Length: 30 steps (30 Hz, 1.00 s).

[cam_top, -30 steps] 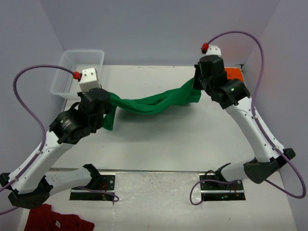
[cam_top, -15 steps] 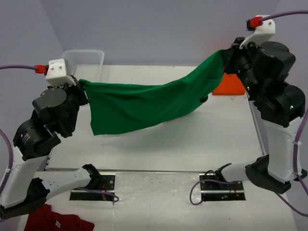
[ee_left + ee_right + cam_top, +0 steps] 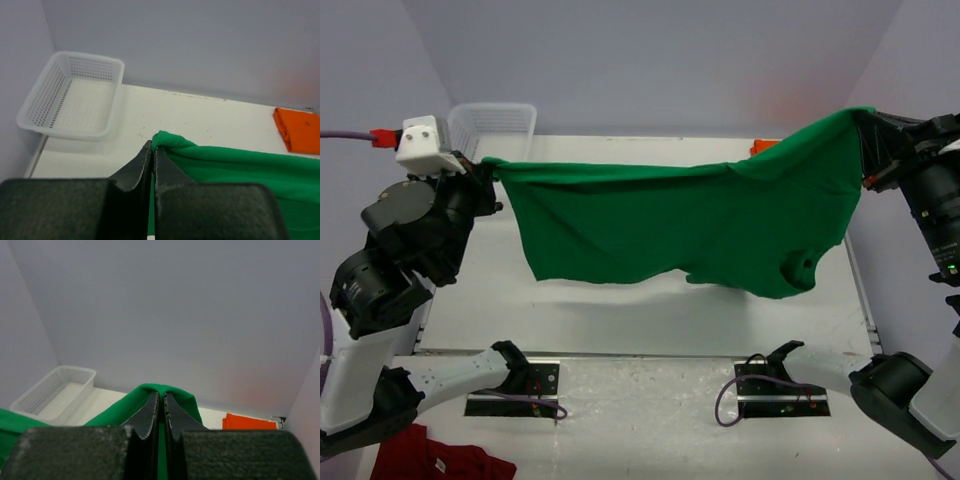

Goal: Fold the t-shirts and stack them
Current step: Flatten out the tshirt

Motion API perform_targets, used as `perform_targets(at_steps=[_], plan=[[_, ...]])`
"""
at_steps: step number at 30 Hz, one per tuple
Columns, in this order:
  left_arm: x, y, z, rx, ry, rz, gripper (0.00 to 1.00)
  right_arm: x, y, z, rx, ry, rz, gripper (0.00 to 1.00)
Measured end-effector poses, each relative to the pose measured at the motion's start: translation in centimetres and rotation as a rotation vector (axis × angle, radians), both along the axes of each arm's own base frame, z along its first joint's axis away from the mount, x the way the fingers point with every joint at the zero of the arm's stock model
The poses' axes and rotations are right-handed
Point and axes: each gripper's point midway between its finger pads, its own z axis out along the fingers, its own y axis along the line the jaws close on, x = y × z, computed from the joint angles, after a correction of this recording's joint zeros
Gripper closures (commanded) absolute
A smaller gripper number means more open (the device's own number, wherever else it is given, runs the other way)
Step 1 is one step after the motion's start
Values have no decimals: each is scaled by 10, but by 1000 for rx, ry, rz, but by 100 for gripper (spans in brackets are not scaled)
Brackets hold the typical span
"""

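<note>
Overhead: green shirt (image 3: 670,220) above table (image 3: 620,315); walls (image 3: 650,60) seemingly lavender.

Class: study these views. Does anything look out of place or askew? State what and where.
The dark red garment lies crumpled alone at the near-left corner. The green t-shirt, pinched by the left gripper and right gripper, hangs lopsided, right end seemingly higher.

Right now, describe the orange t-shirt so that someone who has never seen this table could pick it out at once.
Start at the white table and go to its far right side, against the back wall. There the orange t-shirt lies folded flat, unlike the green t-shirt stretched in the air, and opposite the white basket at far left.
</note>
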Motion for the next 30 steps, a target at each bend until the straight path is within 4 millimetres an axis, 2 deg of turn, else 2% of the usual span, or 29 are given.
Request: perform_targets(at_steps=[5, 7, 10, 13, 22, 26, 30], plan=[[18, -18, -20, 49, 70, 1, 100, -2, 2, 4, -17, -18, 14, 100], [18, -22, -23, 53, 79, -16, 100, -5, 6, 6, -25, -28, 41, 100], [11, -21, -17, 21, 60, -45, 100, -14, 12, 13, -31, -59, 100, 100], [-4, -12, -7, -30, 21, -76, 100, -33, 18, 19, -34, -97, 179, 100], [-65, 33, 43, -220, -167, -149, 100, -120, 18, 35, -10, -260, 413, 100], [-77, 38, 50, -257, -195, -176, 100, -147, 22, 39, -2, -307, 510, 100], [-79, 33, 49, -262, -191, -207, 100, -161, 30, 41, -2, -326, 588, 100]])
